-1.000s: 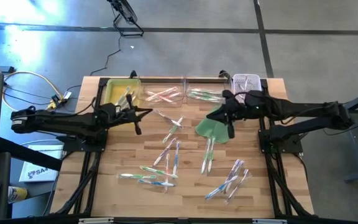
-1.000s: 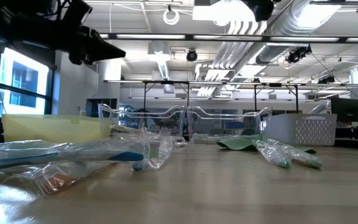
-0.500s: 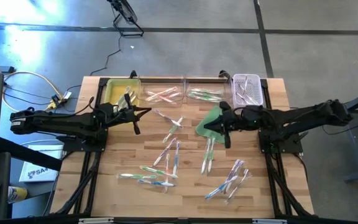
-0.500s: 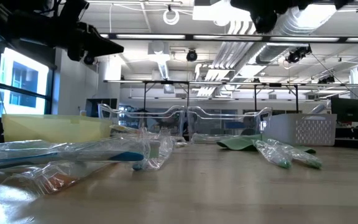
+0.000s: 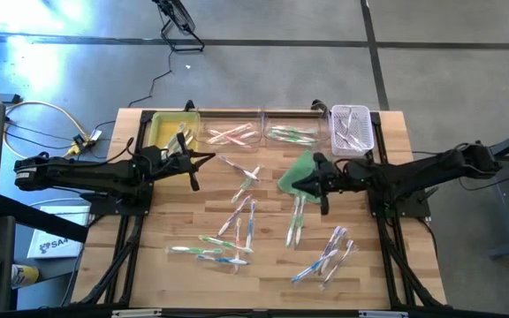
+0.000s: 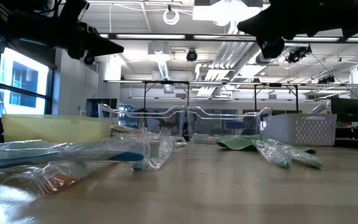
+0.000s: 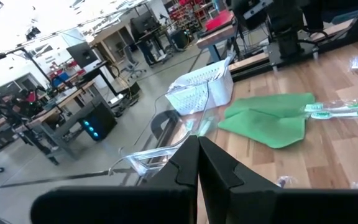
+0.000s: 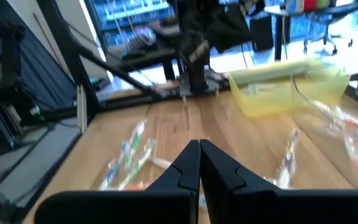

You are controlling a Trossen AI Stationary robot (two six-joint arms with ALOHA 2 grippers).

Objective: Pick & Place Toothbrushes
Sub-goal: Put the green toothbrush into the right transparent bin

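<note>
Wrapped toothbrushes [image 5: 237, 225], whitish with pink, green, blue parts, scattered loose across light wooden table [image 5: 387, 265], 4 to 8 o'clock of centre.

Right gripper [image 5: 308, 183] held over flat green cloth [image 5: 297, 177], 1 o'clock of centre; fingers pressed together, nothing pinched.

Left gripper [image 5: 203, 159] held at 10 o'clock beside yellow tray [image 5: 162, 132]; fingers pressed together, empty.

More toothbrushes lying in clear trays [image 5: 263, 132] and white basket [image 5: 352, 128] at 12 o'clock.

Bright overhead ceiling lights [image 6: 229, 12], glare on wrappers, right wrist view blurry.
</note>
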